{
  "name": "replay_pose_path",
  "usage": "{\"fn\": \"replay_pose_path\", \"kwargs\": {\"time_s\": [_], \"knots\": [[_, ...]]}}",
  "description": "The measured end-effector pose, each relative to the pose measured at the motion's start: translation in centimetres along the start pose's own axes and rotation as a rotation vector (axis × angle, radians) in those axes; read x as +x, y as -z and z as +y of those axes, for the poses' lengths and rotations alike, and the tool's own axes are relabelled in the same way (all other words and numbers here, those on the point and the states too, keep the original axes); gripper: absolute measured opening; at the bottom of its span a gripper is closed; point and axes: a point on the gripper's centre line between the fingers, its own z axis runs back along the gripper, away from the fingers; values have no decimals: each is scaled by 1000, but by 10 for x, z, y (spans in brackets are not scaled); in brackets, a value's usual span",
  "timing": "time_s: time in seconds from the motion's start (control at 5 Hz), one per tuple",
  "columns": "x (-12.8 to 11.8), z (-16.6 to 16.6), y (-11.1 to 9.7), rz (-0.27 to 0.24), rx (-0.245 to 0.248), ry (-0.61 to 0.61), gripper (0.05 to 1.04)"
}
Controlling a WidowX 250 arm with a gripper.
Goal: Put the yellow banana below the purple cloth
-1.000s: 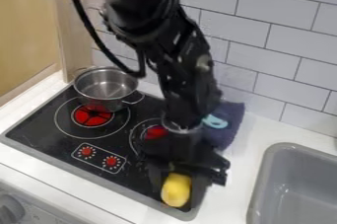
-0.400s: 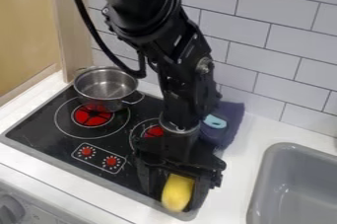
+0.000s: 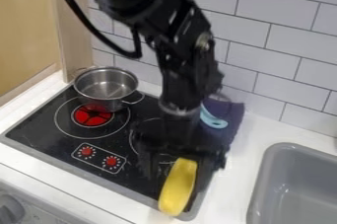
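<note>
Moved since the earlier frame: gripper (image 3: 175, 181), shifted up the view; more of the banana (image 3: 178, 188) shows beneath it.
Front dial: grey, at the near left corner.
Yellow banana: over the stove's near right corner, long side running toward the camera, nearer than the purple cloth; whether banana and cloth touch, hidden by the gripper.
Gripper fingers: spread, one to either side of the banana; contact, cannot tell.
Sink: grey basin (image 3: 261, 181), right of the stove.
Toy stove (image 3: 33, 131): black top, red burner, two red knobs.
Purple cloth (image 3: 230, 129): behind the gripper, a light-blue handle (image 3: 212, 119) on it.
Metal pot (image 3: 99, 90): upright, on the stove's far left.
Wall: pale tiles (image 3: 289, 45).
</note>
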Motion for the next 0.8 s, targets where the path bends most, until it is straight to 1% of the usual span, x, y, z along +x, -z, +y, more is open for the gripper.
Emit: {"fn": "replay_pose_path", "kwargs": {"time_s": [0.2,0.4,0.6,0.8], "knots": [[7,-4,-21,-37,-19,13,998],[15,-2,-49,-77,0,29,998],[22,27,-60,-51,42,-37,998],[29,74,-63,-21,77,-93,998]]}}
